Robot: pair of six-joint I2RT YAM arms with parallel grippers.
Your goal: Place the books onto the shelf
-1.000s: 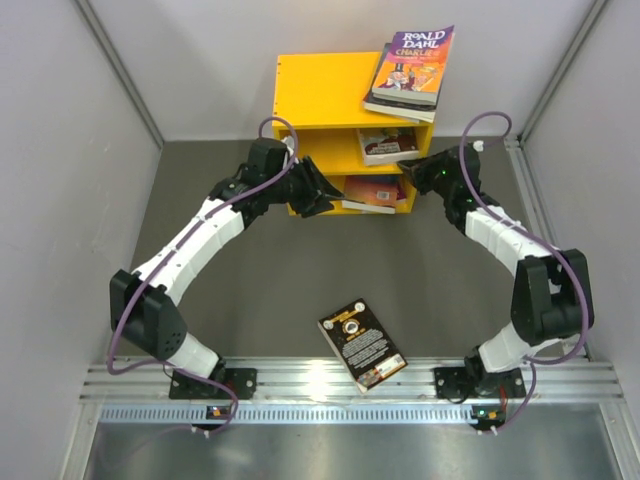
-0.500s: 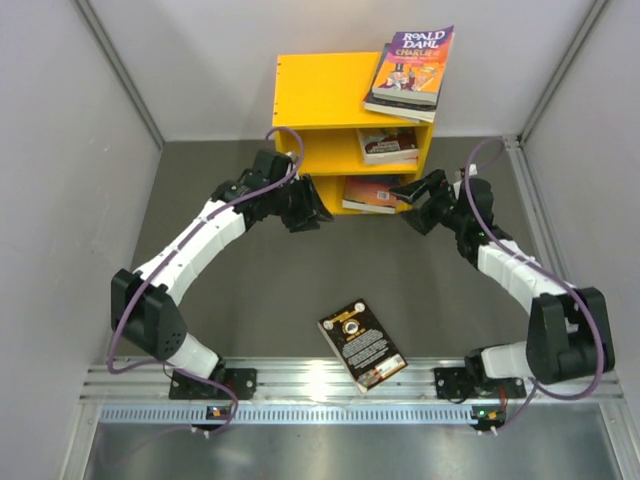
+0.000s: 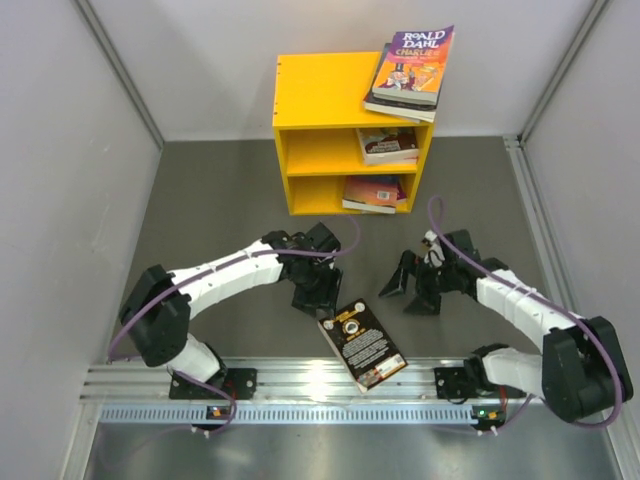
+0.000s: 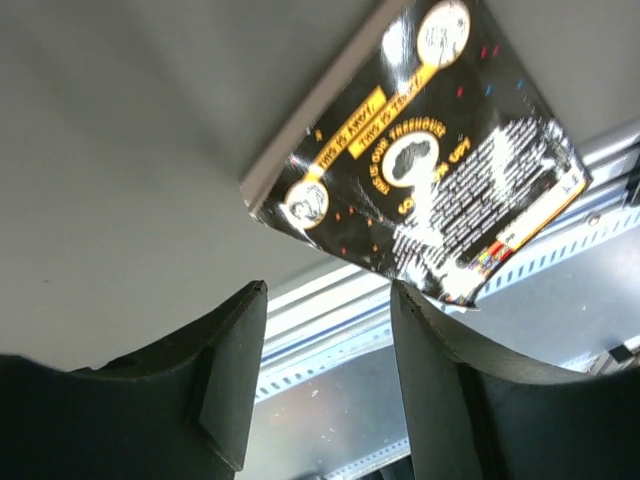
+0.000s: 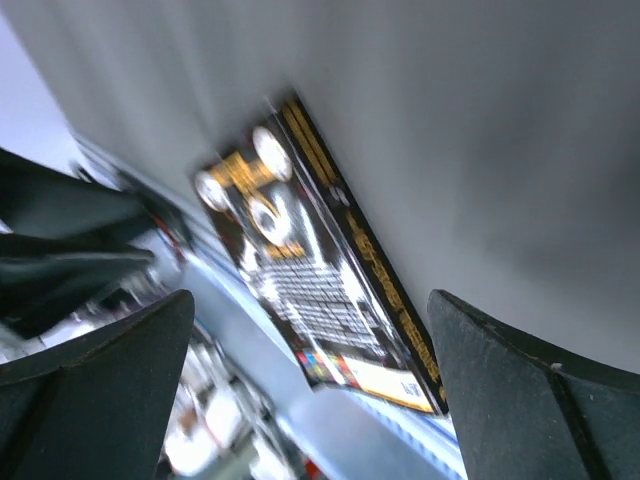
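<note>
My left gripper (image 3: 318,297) hangs low over the grey table (image 3: 220,200) with its jaws parted and nothing between them; just past its fingertips, toward my bases, lies the black book (image 3: 362,343), flat on the table with its lower end over the metal rail (image 3: 300,378). My right gripper (image 3: 408,291) stands spread wide and empty, with the same black book a little to its left and nearer the rail. In my left wrist view the black book (image 4: 430,170) sits just beyond my dark fingers (image 4: 225,370); its cover carries small yellow banners, round portrait medallions and a block of white print, too small and glare-struck to read. My right wrist view is blurred; the black book (image 5: 320,270) shows there between my two fingers (image 5: 100,390), lettering unreadable. Well beyond both grippers, at the far side of the table, stands the yellow shelf (image 3: 318,100). On its top right corner a small stack is crowned by a purple-orange book (image 3: 412,62) reading "ROALD DAHL" with "CHARLIE" beneath. A red-and-white book (image 3: 388,145) lies in the upper compartment, an orange-red book (image 3: 375,192) in the lower, both to the right and jutting slightly past the front; their titles are illegible.
</note>
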